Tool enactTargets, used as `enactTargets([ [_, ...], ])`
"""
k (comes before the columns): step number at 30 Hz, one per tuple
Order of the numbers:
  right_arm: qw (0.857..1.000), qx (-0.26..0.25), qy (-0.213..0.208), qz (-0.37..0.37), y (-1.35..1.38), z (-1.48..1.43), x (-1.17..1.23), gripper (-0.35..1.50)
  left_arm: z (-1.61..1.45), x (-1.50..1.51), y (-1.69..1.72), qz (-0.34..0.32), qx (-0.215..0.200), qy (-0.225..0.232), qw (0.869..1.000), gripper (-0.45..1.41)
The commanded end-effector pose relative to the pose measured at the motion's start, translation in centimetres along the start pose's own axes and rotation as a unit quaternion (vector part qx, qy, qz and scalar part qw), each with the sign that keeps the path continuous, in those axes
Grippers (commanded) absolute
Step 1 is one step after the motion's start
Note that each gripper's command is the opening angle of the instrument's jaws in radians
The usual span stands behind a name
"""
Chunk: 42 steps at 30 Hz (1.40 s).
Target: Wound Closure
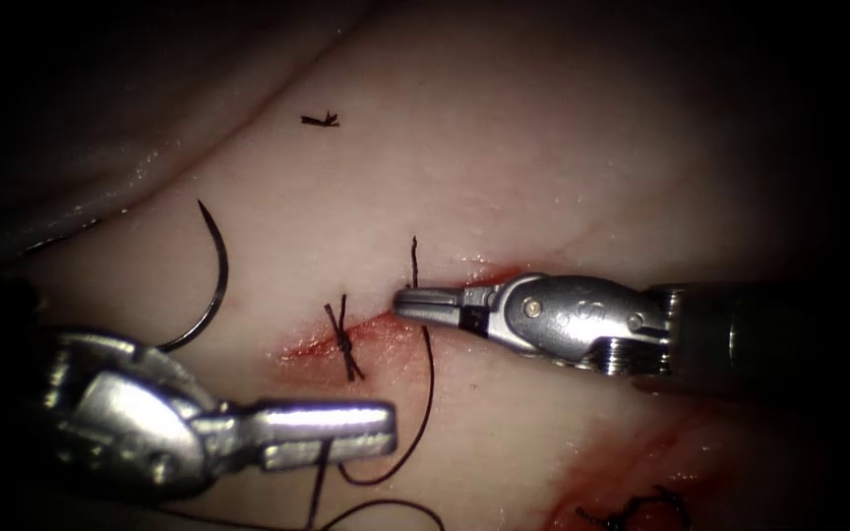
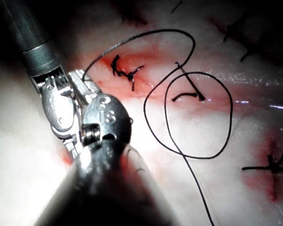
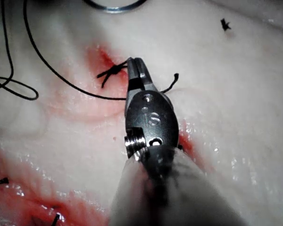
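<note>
The curved needle (image 1: 216, 280) lies loose on the tissue (image 1: 543, 147), left of the cut (image 1: 376, 329), held by neither tool and not in the tissue. My left tool (image 1: 386, 430) is low on the left, jaws shut, and two strands of thread (image 1: 427, 393) come out from under them. My right tool (image 1: 400, 300) comes in from the right with its jaws shut at the cut. The thread runs beneath it, and the short tail (image 1: 413, 256) stands up just beyond. In the right wrist view the thread (image 3: 75, 89) passes under the right tool (image 3: 134, 63).
A tied stitch (image 1: 344, 339) crosses the cut left of the right tool's tip. A cut scrap of thread (image 1: 320, 120) lies further back. Red fluid (image 1: 632, 462) and another knot (image 1: 632, 511) mark the lower right. Loose thread loops (image 2: 198, 117) lie over the tissue near older stitches (image 2: 127, 73).
</note>
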Motion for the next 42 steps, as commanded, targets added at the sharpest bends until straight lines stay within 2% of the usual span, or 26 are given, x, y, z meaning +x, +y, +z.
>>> enactTargets([
  [1, 1.000, 0.001, 0.001, -0.002, -0.03, 0.13, -0.08, -0.35, 0.05, -0.07, 0.00, -0.003, 0.018, -0.013, 1.000, -0.45],
  [4, 1.000, 0.007, 0.003, -0.007, -0.08, 0.21, -0.13, -0.35, 0.05, -0.21, -0.10, -0.008, 0.052, -0.038, 0.998, -0.45],
  [9, 1.000, 0.016, 0.004, -0.010, -0.12, 0.29, -0.14, -0.35, 0.07, -0.36, -0.20, -0.010, 0.078, -0.052, 0.996, -0.45],
  [13, 1.000, 0.020, 0.008, -0.011, -0.13, 0.35, -0.13, -0.35, 0.12, -0.50, -0.29, -0.010, 0.091, -0.042, 0.995, -0.45],
  [21, 0.999, 0.037, 0.018, -0.013, -0.19, 0.56, -0.05, -0.35, 0.24, -0.66, -0.40, -0.010, 0.083, 0.028, 0.996, -0.45],
  [31, 0.997, 0.062, 0.032, -0.018, -0.29, 0.87, 0.06, -0.35, 0.32, -0.79, -0.49, -0.028, 0.066, 0.077, 0.994, -0.45],
  [42, 0.990, 0.081, 0.118, 0.000, -0.28, 0.76, 0.26, -0.35, 0.34, -1.23, -0.53, -0.025, 0.039, 0.124, 0.991, -0.45],
])
